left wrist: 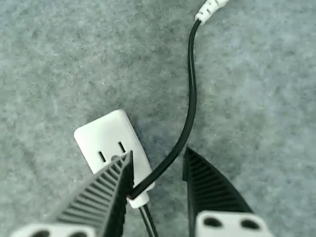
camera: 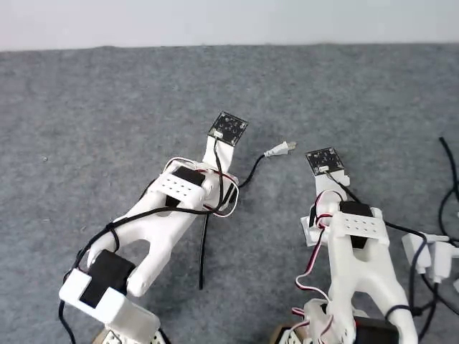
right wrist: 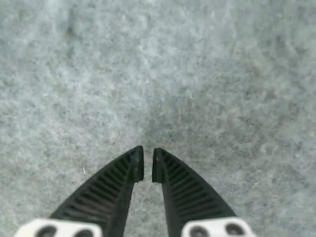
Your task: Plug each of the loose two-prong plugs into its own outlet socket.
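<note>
Two arms on a grey carpet [camera: 107, 107] seen from above: the left arm [camera: 168, 211] stretches out toward the middle, and the right arm [camera: 356, 244] sits to its right, a bit closer in. The left gripper [left wrist: 158, 154] is partly open with nothing clamped, but a black cable [left wrist: 191, 98] runs straight through the gap between its fingers. One fingertip [left wrist: 126, 165] sits over the near corner of a white outlet block [left wrist: 103, 136], which lies flat with its two slots facing up. Follow that cable outward and it ends in a white two-prong plug [left wrist: 211, 7], lying loose on the carpet farther out than the gripper and off to the right. In the high view it lands between the two arms' wrist ends. The cable's near end lies loose by the small white collar [left wrist: 138, 198] of the outlet block's own cord. The right gripper [right wrist: 147, 159] is pinched almost together, only a sliver between the tips, gripping nothing and hanging over bare carpet. At the far right there's a bunch of white plug-ish pieces [camera: 428, 254] with dark cables around them, though they're too small for me to say what's what
</note>
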Action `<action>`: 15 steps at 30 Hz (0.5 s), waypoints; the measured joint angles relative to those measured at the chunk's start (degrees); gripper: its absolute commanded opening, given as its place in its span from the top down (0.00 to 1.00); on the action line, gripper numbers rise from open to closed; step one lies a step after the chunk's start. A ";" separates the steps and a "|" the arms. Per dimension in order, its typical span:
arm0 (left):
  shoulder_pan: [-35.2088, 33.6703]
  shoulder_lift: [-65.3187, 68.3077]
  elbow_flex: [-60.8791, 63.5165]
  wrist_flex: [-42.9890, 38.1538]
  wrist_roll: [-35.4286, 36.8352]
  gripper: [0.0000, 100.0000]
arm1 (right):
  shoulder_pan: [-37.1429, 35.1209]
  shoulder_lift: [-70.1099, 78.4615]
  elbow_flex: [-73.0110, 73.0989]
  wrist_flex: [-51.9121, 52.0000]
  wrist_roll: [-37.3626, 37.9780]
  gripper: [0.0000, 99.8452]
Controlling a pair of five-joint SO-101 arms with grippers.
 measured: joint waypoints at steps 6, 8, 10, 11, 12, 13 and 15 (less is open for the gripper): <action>-1.23 0.35 -2.37 4.22 0.00 0.85 | 0.00 0.00 0.00 0.00 0.00 0.96; -1.23 0.35 -2.55 4.84 0.00 0.85 | 0.00 0.00 0.00 0.00 0.00 0.96; -1.23 0.35 -2.64 5.01 0.00 0.85 | -0.09 0.00 0.00 0.00 0.00 0.96; -1.23 0.35 -2.64 5.01 0.00 0.85 | -0.09 0.00 0.00 0.00 0.00 0.96; -1.23 0.35 -2.64 5.01 0.00 0.85 | -0.09 0.00 0.00 0.00 0.00 0.96; -1.23 0.35 -2.64 5.01 0.00 0.85 | -0.09 0.00 0.00 0.00 0.00 0.96; -1.49 0.35 -2.64 5.01 0.00 0.85 | 0.00 0.00 0.00 0.00 0.00 0.96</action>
